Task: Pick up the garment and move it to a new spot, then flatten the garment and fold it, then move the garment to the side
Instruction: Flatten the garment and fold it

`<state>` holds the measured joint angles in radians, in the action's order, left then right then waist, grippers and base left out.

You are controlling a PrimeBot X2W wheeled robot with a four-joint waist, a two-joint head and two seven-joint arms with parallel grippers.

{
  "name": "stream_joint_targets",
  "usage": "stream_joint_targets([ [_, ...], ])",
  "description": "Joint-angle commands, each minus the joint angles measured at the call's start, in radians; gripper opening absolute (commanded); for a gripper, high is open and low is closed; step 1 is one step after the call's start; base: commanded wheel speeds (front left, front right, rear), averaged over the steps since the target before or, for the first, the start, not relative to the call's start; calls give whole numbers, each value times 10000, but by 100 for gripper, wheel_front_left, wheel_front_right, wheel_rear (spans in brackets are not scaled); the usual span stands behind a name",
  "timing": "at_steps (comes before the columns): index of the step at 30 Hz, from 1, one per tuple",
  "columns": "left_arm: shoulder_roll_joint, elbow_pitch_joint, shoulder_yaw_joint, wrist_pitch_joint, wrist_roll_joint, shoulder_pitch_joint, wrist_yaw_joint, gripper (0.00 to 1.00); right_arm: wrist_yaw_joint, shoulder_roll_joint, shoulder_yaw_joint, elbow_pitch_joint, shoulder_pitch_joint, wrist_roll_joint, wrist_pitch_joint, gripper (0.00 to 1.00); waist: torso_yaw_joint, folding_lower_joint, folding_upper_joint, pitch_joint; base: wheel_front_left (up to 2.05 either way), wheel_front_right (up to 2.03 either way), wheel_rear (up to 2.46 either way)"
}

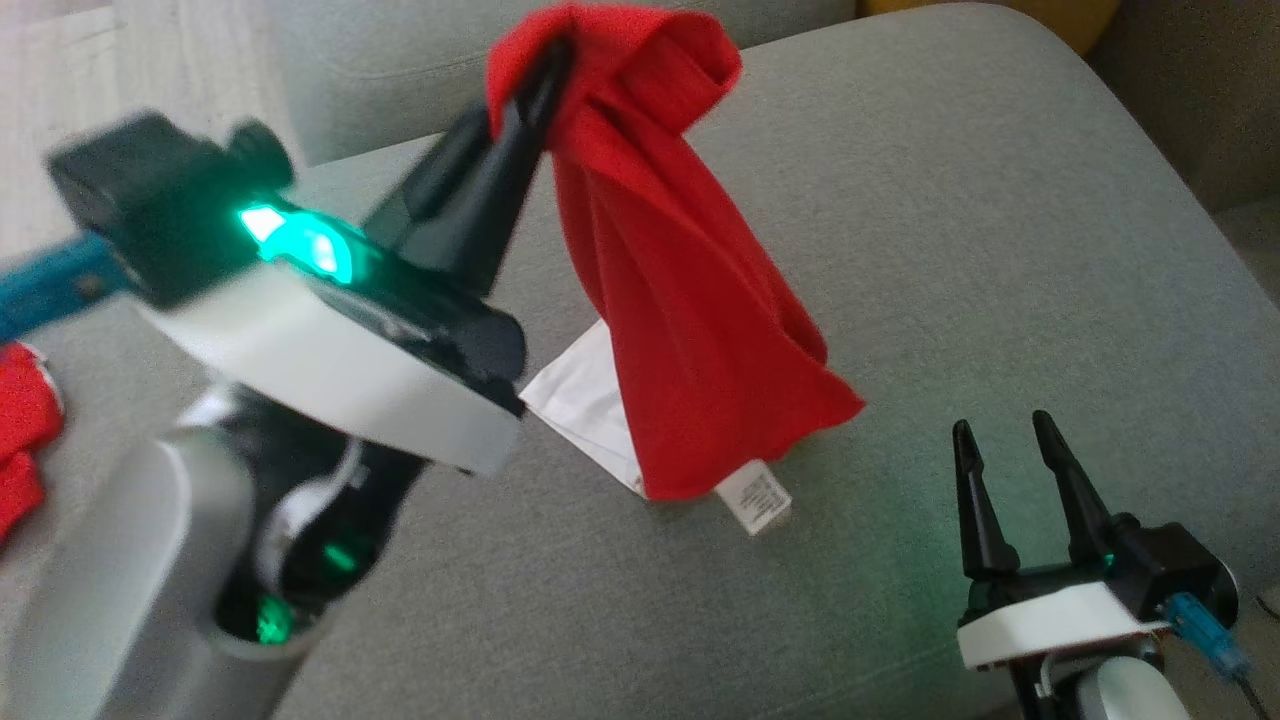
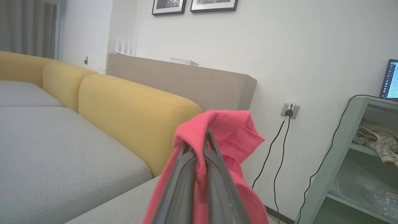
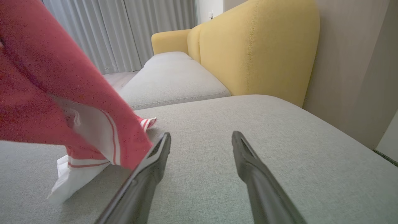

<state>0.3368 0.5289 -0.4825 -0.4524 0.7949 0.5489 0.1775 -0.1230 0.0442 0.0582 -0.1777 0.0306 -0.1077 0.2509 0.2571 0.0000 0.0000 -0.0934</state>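
We find the red garment [image 1: 690,330] lifted clear at its upper end and hanging in a twisted drape; its lower hem, a white panel and the white care label [image 1: 755,500] rest on the grey seat cushion [image 1: 1000,200]. The left gripper [image 1: 545,80] has hold of the garment's top fold; its two dark fingers are pressed together with cloth pinched between them and bunched over the tips, as the left wrist view confirms. The right gripper [image 1: 1000,425] sits low at the near right of the cushion, well apart from the garment in the head view; its fingers stand wide apart and hold nothing. In the right wrist view the red cloth with white stripes hangs just beside that gripper's left-hand finger; we cannot tell whether they touch. A second piece of red fabric [image 1: 20,440] lies at the left edge of the head view. A yellow backrest [image 3: 258,46] borders the cushion; a wall socket [image 2: 290,109] with two dark cables sits behind.
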Motion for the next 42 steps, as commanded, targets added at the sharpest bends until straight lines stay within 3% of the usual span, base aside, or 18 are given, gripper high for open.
stream_joint_targets([
  [1,371,326,586,-108,1,582,68,0,-77,60,249,286,-377,-82,109,100,104,0,0,-49,0,0,0],
  [6,613,-159,1309,-658,591,877,421,0,-77,60,211,294,-425,-149,109,100,361,0,0,-235,0,0,0],
  [11,1340,-2126,2289,-643,628,565,689,0,-77,60,329,348,-552,-255,109,100,526,0,0,-481,0,0,0],
  [17,2474,-5078,2866,-602,340,-218,636,0,-77,60,504,501,-783,-294,109,100,600,0,0,-854,0,0,0],
  [22,2774,-7303,3123,-94,274,-436,356,0,-77,60,603,579,-947,-177,109,100,537,0,0,-1151,0,0,0],
  [23,2786,-8045,3182,417,81,-393,309,36,-77,60,615,583,-995,-143,109,100,476,0,0,-1226,0,0,0],
  [24,2846,-8378,3113,651,-129,-376,291,95,-77,60,638,575,-1019,-132,109,100,463,0,0,-1238,0,0,0],
  [25,2914,-8649,2989,825,-369,-357,283,100,-77,60,665,565,-1035,-125,109,100,448,0,0,-1235,0,0,0],
  [29,2944,-9052,2694,1441,-900,-363,246,100,-77,60,686,570,-1025,-116,109,100,372,0,0,-1172,0,0,0],
  [35,2920,-7861,2122,2074,-1761,-760,517,100,-77,60,623,619,-873,-65,109,100,224,0,0,-968,0,0,0],
  [38,2348,-6216,1269,2241,-2093,-1247,401,100,-77,60,546,662,-789,-21,109,100,92,0,0,-908,0,0,0],
  [42,1357,-4545,-599,1953,-2758,-1915,198,100,-77,60,547,720,-788,59,109,100,-46,0,0,-966,0,0,0],
])
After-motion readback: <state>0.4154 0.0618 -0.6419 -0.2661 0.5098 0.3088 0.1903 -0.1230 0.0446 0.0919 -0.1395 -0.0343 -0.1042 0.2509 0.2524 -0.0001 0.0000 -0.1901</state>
